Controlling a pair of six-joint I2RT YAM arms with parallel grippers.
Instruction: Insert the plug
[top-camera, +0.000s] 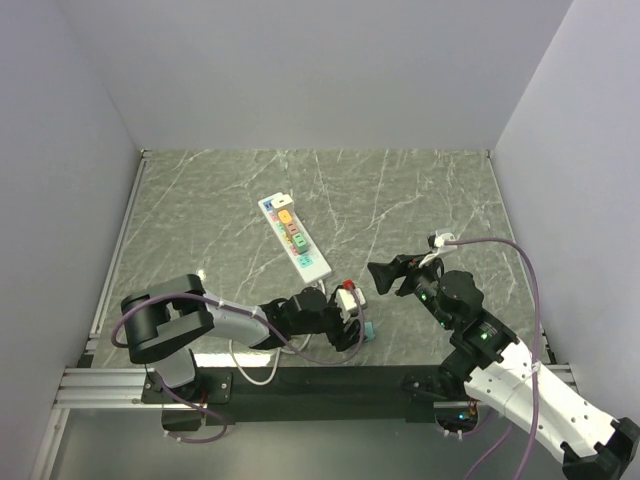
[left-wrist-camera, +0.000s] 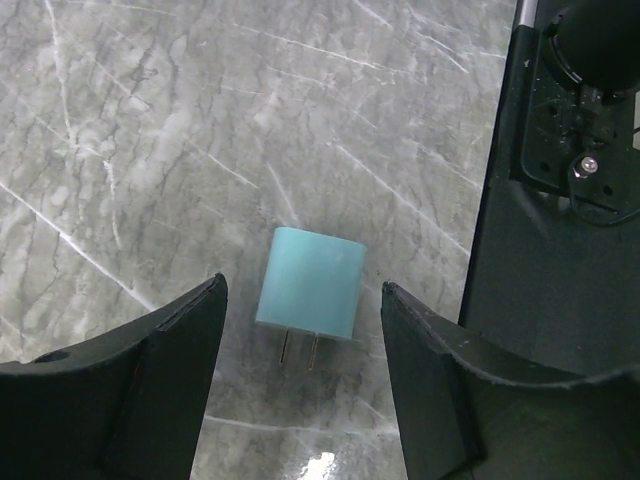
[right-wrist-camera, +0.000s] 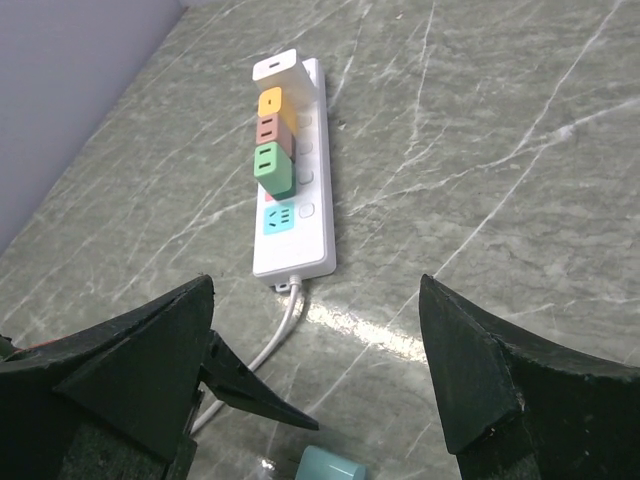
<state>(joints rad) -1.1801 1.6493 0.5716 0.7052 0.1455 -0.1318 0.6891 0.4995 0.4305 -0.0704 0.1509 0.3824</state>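
A light teal plug (left-wrist-camera: 312, 282) lies flat on the marble table, its two prongs (left-wrist-camera: 300, 348) pointing toward my left wrist camera. My left gripper (left-wrist-camera: 302, 287) is open and empty, low over the table, one finger on each side of the plug without touching it. In the top view the plug (top-camera: 371, 330) sits by the left gripper (top-camera: 356, 318). The white power strip (right-wrist-camera: 291, 190) carries yellow, brown and green plugs and a free teal-faced socket (right-wrist-camera: 279, 219). My right gripper (right-wrist-camera: 318, 285) is open and empty, raised, facing the strip; it shows in the top view (top-camera: 384, 277).
The strip's white cable (right-wrist-camera: 276, 332) runs toward the near edge. The black mounting rail (left-wrist-camera: 545, 290) lies just right of the plug. The strip (top-camera: 293, 236) lies mid-table. White walls enclose the table on three sides.
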